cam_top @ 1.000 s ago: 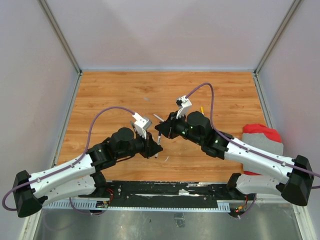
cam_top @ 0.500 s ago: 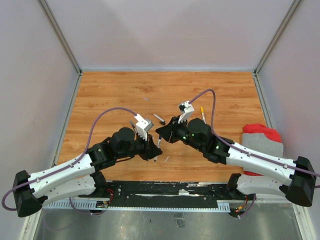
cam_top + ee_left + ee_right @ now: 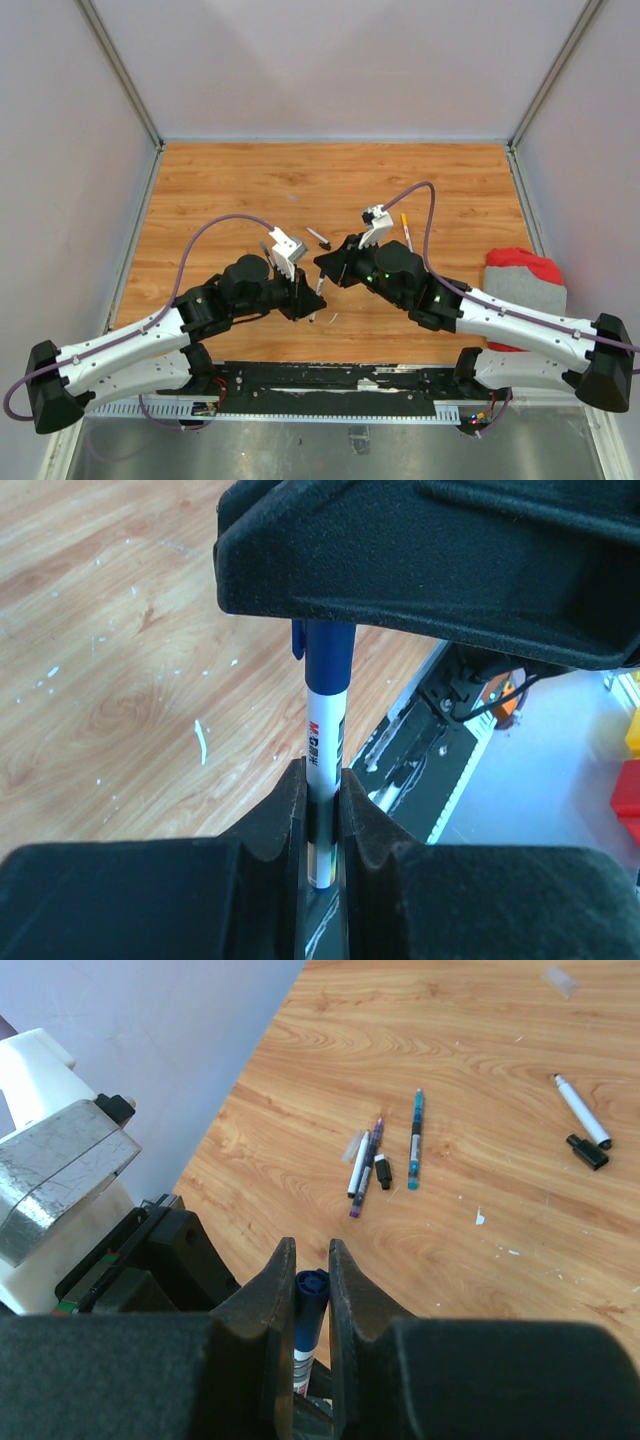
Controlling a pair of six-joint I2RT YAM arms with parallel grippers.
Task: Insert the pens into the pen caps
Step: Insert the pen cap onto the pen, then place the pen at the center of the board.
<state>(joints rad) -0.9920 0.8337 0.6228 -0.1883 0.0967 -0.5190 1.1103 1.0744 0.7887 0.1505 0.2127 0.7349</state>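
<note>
Wooden table [image 3: 220,190], grey walls [image 3: 330,70] around it. Above its middle, toward the near edge, the left hand [image 3: 322,805] is clamped tight on a pen [image 3: 323,730] with a white barrel, held upright. The right hand [image 3: 311,1260] is pinched shut on the blue cap [image 3: 310,1285] seated on that pen's top end. A second pen [image 3: 582,1110] lies flat on the table, just beside a black cap [image 3: 586,1152].

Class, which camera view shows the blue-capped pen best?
The left wrist view: the blue-capped pen is close up, with barrel and print clear. The right wrist view shows only its blue end and a bit of the white barrel; the top view, barely a sliver.
</note>
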